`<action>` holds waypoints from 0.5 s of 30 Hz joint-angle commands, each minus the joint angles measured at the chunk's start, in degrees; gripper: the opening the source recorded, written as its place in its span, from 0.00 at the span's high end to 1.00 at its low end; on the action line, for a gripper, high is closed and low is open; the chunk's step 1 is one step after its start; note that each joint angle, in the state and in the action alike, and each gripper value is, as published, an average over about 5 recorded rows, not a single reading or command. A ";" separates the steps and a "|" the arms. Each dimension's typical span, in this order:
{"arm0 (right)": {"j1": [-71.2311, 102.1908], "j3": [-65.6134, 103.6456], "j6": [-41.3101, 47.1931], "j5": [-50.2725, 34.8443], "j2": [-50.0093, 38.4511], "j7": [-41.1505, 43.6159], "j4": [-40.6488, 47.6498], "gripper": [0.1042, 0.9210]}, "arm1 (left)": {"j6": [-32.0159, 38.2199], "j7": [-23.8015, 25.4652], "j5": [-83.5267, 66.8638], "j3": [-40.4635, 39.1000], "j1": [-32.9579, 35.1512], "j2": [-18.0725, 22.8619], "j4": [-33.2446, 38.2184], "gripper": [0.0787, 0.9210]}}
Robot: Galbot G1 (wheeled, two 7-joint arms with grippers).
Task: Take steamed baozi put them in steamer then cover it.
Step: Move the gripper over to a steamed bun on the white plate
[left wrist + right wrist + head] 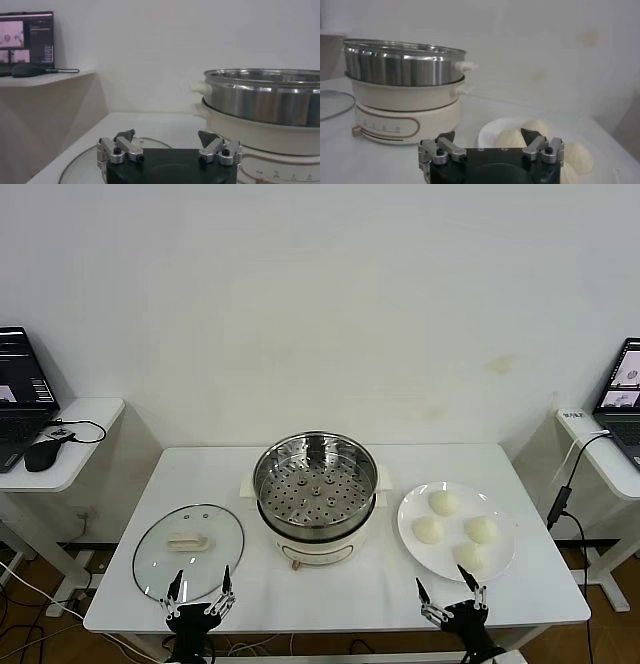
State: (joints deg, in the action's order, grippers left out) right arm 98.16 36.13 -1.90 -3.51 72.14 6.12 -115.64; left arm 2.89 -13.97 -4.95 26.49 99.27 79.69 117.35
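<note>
Fingers spread wide on both grippers, holding nothing.
Grip each baozi [443,503] low on its flanks, lightly; you should expect soft, easily dented dough.

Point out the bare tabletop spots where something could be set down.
Bare: the white table front strip between both grippers, and the back corners beside the round steel steamer. Crowded: the clear glass lid fills the left, the white plate of four cream buns the right.
</note>
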 commanded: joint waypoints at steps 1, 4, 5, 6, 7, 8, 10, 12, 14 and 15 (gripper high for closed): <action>-3.50 3.94 2.18 9.09 -4.56 0.39 -0.11 0.12 | -3.08 0.90 2.17 0.35 0.25 -0.31 0.55 0.12; -6.85 5.55 4.07 14.37 -8.49 1.71 1.14 0.12 | -2.53 0.85 3.26 0.52 -0.01 -0.63 0.49 0.12; -8.48 5.98 4.56 16.54 -10.20 2.52 1.93 0.12 | -2.43 0.85 3.59 0.58 -0.09 -0.74 0.43 0.12; -10.22 6.34 5.02 18.80 -12.02 3.43 2.87 0.12 | -2.37 0.84 3.81 0.68 -0.16 -0.83 0.36 0.12; -11.81 6.50 5.34 20.59 -13.51 4.26 3.77 0.12 | -2.33 0.81 3.93 0.80 -0.22 -0.89 0.30 0.12; -13.52 6.35 5.87 22.14 -15.32 5.37 4.76 0.12 | -2.34 0.78 4.05 0.92 -0.27 -0.91 0.29 0.12; -16.92 5.50 6.97 25.16 -18.83 8.04 7.02 0.12 | -2.39 0.76 4.27 1.13 -0.29 -0.90 0.41 0.12; -21.35 4.00 7.51 27.82 -22.50 11.96 9.92 0.12 | -2.43 0.80 4.67 1.29 -0.28 -0.87 0.62 0.12; -26.00 2.11 6.80 29.93 -25.68 16.91 13.41 0.12 | -2.49 0.88 5.41 1.47 -0.34 -0.78 0.77 0.12; -28.60 0.97 6.17 30.78 -27.40 19.29 15.19 0.12 | -2.52 0.91 5.82 1.55 -0.39 -0.72 0.77 0.12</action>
State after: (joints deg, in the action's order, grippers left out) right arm 84.06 38.87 2.66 15.33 57.31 14.25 -108.86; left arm 0.91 -13.27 -0.48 28.06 98.70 79.26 117.88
